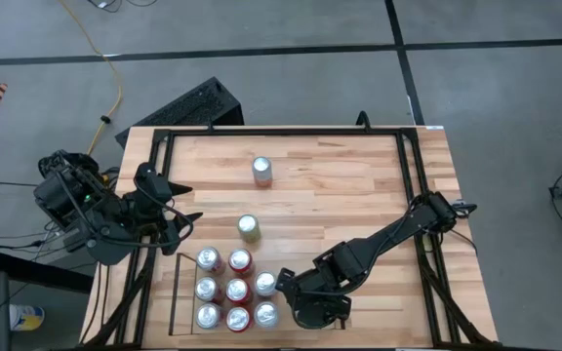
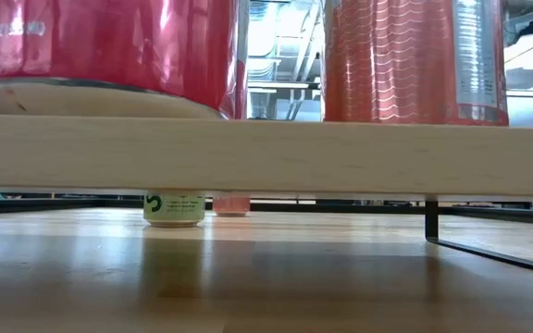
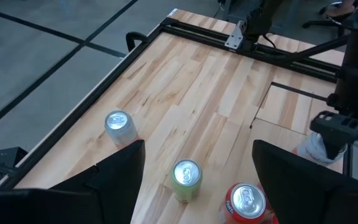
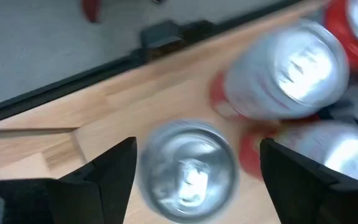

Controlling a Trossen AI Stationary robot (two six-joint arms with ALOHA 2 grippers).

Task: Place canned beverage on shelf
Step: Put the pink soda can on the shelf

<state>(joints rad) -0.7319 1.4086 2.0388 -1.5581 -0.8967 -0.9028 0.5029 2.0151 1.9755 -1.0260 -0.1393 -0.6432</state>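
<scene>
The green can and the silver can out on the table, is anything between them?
No. From above, only bare wood lies between the green can and the silver can.

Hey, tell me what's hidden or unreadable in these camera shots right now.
- Right gripper: high view, fingertips hidden under its own arm.
- Can labels: right wrist view, blurred.
- Shelf cans: low view, tops cut off by the picture's edge.
- Green can: low view, upper part hidden behind the shelf plank.

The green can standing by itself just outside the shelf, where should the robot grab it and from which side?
Grip the green can across its round side wall, about mid-height, probably coming from the left, where the open left end effector already faces it. It stands upright with bare table all around. The red cans on the shelf sit close on its near side, so avoid approaching from there.
</scene>
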